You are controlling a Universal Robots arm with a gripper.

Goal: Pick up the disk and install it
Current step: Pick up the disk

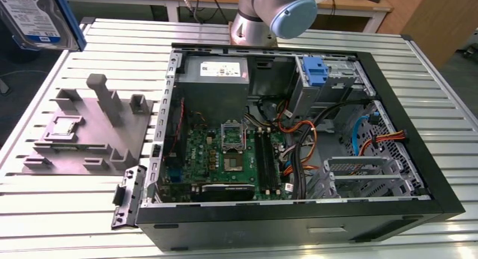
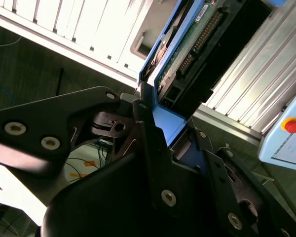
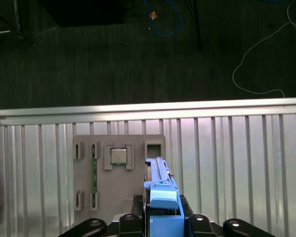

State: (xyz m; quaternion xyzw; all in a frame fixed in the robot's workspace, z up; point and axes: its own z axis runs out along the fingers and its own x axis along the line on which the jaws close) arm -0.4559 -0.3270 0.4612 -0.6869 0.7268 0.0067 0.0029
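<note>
Our black metal pincer [image 3: 163, 223] is clamped on the disk [image 3: 160, 190], a flat silver-grey rectangular drive framed by a blue plastic bracket. We see its dark fingers [image 2: 150, 143] pressing the bracket from both sides. The disk hangs in the air, clear of the surface [image 3: 227, 163], which is made of ribbed, shiny aluminium slats.

Directly below the pincer lies a matt grey plastic fixture plate [image 3: 113, 190] with raised posts and slots. One pocket holds a square silver chip [image 3: 119, 156], and a narrow green circuit strip [image 3: 94, 170] sits in a slot beside it. Past the edge of the surface we see dark carpeted floor [image 3: 89, 59] with a loose blue cable [image 3: 163, 19].

The open black computer case [image 1: 418, 158] sits well apart from the pincer, toward the exterior view's right. Inside it are a green motherboard [image 1: 224, 152], a large grey power-supply box [image 1: 216, 74], an upright blue plastic carrier [image 1: 317, 74] and tangled orange and black wires [image 1: 299, 136]. The fixture plate's posts stand between the held disk and the near wall of the case.

In the second wrist view, a round red button [image 2: 290, 125] sits on a pale blue box.
</note>
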